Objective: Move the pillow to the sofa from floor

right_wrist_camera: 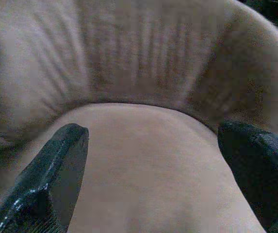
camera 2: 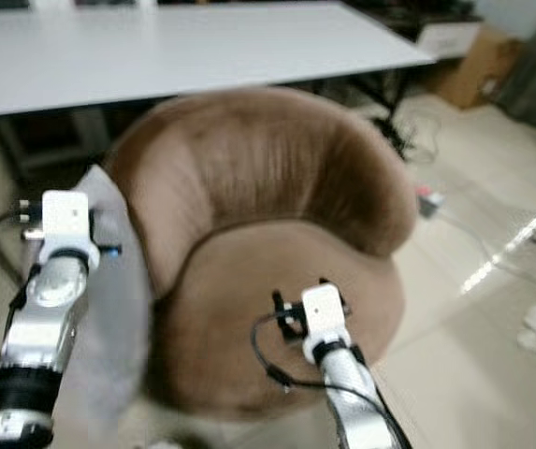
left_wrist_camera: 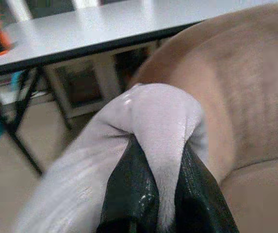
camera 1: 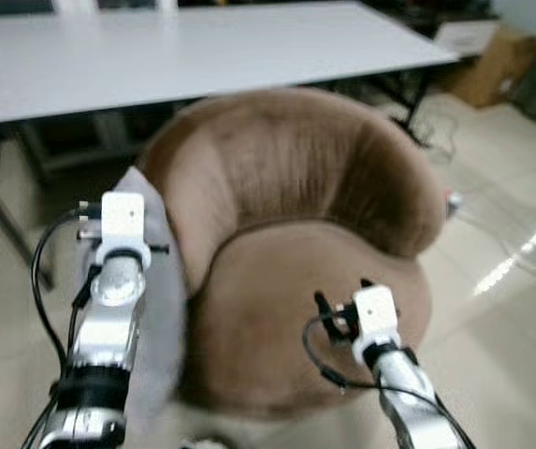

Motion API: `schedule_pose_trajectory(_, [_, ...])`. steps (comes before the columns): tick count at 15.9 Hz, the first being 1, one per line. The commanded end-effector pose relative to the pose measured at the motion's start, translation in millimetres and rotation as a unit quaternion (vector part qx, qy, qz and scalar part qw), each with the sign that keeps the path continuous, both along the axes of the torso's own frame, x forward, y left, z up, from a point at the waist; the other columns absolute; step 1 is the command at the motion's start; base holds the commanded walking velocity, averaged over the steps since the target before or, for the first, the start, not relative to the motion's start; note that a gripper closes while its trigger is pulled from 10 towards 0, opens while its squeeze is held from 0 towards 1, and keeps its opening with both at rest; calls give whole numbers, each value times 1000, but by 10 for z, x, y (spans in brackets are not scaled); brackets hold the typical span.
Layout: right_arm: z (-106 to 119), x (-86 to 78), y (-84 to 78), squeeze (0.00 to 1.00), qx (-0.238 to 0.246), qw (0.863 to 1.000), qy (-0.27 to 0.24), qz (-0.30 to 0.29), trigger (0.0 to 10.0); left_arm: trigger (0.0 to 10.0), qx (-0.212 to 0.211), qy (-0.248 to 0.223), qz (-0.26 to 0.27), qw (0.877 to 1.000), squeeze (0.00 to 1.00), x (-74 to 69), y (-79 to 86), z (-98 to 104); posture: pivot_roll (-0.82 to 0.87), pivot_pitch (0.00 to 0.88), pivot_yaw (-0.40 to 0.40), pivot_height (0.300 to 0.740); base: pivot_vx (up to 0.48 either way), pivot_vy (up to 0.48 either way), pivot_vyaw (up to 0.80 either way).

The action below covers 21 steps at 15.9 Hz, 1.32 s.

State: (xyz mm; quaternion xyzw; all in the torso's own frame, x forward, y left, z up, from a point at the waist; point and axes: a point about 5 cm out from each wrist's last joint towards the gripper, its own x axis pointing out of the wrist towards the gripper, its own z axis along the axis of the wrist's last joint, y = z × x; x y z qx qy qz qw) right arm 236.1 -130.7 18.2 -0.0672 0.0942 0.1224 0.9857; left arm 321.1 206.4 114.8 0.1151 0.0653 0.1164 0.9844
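The left end effector (left_wrist_camera: 153,194) is clamped on a fold of the pillow (left_wrist_camera: 148,126), holding it off the floor just beside the sofa's (camera 1: 286,187) left arm. The right end effector (right_wrist_camera: 153,170) hovers over the seat, fingers apart. Transport is in hand; the next move calls for carrying the pillow over the seat, then releasing.

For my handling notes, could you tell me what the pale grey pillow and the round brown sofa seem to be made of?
Pale grey pillow: soft fabric, probably short plush with a slight sheen; it bunches and folds where the left hand pinches it.
Round brown sofa: matte velvet-like or suede-like upholstery; streaky nap marks run down its backrest, and the seat looks padded.
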Motion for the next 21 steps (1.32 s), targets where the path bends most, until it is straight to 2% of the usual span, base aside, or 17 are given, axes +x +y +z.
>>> schedule_pose_trajectory(1, [-21,-16,-123,102,-6,1000,6,-18,10000,0,1,-17,-25,1000,0,49,-154,79,136,45,-63,740,480,0,0])
schedule_pose_trajectory(3, [-41,-44,-125,98,-7,1000,11,-15,10000,0,7,-46,-36,998,0,146,-176,269,134,47,-64,740,0,0,0])
schedule_pose_trajectory(4, [-42,-45,-121,98,-7,1000,11,-15,10000,0,7,-53,-37,998,0,160,-174,301,133,45,-60,740,0,0,0])
schedule_pose_trajectory(6, [-58,-56,-105,98,-4,1000,12,-20,10000,0,39,-85,-54,994,0,347,-174,658,128,43,-48,740,0,0,0])
schedule_pose_trajectory(7, [-63,-65,-95,102,-3,1000,13,-22,10000,0,43,-94,-63,993,0,400,-182,769,124,44,-43,740,0,0,0])
schedule_pose_trajectory(8, [-79,-76,-93,102,-2,1000,15,-24,10000,0,52,-99,-74,991,0,450,-207,866,121,44,-36,740,0,0,0])
schedule_pose_trajectory(11, [-123,-105,-51,98,3,999,21,-30,10000,0,68,-112,-120,984,0,748,-337,1238,112,43,-14,740,0,0,0])
schedule_pose_trajectory(15, [-124,-97,3,102,9,999,20,-35,10000,0,74,-122,-141,980,0,955,-441,1561,96,40,12,740,0,0,0])
schedule_pose_trajectory(16, [-135,-115,12,106,10,999,21,-39,10000,0,74,-135,-142,978,0,1009,-454,1764,87,37,20,740,0,0,0])
schedule_pose_trajectory(18, [-147,-134,26,102,11,999,22,-41,10000,0,80,-147,-141,976,0,1040,-475,1924,83,34,25,740,0,0,0])
schedule_pose_trajectory(21, [-148,-145,38,106,12,999,22,-44,10000,0,55,-132,-147,979,0,1078,-526,1921,58,32,32,740,0,0,0])
